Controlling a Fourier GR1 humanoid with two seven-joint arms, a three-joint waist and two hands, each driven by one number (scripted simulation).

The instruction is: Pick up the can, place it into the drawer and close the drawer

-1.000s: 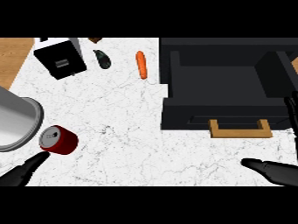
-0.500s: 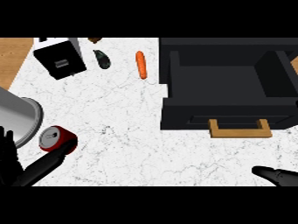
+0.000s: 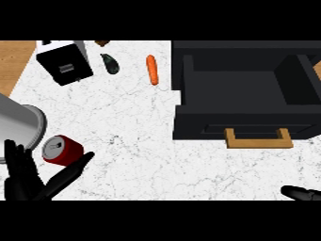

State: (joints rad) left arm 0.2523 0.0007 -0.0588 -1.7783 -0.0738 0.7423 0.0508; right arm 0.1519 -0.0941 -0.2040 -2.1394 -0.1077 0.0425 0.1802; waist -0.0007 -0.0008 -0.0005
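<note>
Can (image 3: 62,149): red with a silver top, it stands upright on the white marbled tabletop (image 3: 128,122) at the lower left, just beside a large grey metal cylinder (image 3: 10,126). I can read no brand or writing on it, nor on anything else I see. My left robot hand (image 3: 29,178) is just below the can, fingers straight and spread, thumb stretched up toward the can's lower right side; whether the thumb touches it I cannot tell, and the hand holds nothing. Of my right robot hand (image 3: 305,192) only a dark tip shows at the lower right edge, with another dark sliver at the right edge, and I cannot tell how it is set. On the right stands the black drawer (image 3: 250,94), pulled open, with a tan handle (image 3: 258,139) on its front; I see nothing lying inside it. Toward the far edge lie an orange carrot (image 3: 152,69), a dark oval thing (image 3: 110,63) and a black-and-white box (image 3: 65,63), well apart from the can.
</note>
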